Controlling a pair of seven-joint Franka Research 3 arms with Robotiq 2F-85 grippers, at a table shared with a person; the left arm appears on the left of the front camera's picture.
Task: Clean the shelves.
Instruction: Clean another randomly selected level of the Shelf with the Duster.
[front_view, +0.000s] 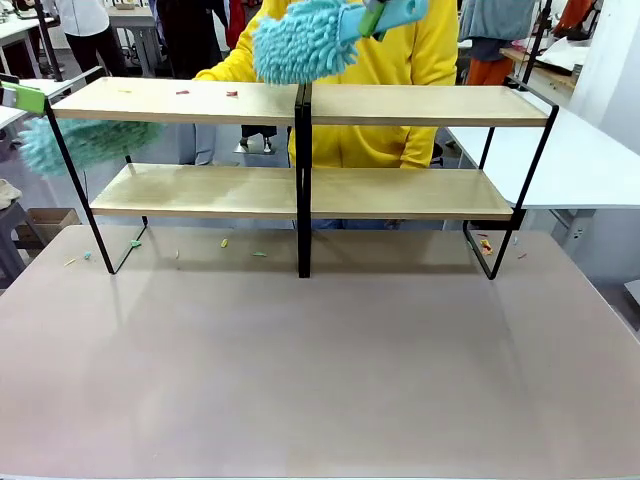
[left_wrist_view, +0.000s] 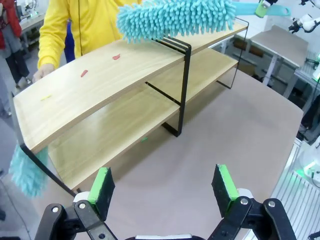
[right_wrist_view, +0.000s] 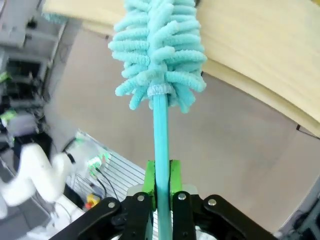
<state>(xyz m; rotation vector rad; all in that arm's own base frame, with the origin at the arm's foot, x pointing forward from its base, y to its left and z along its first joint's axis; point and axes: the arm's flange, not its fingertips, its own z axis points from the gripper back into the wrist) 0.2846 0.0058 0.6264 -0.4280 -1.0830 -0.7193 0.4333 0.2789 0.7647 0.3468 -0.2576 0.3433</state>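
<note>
I see a big grey table, with a person in yellow at the top of the frame. The shelves stand across its far side, 2 long boards running left to right. My right gripper squeezes the blue-green duster, which hangs over the top board's middle. 2 red bits lie just left of it. My left gripper is spread wide, holding nothing.
</note>
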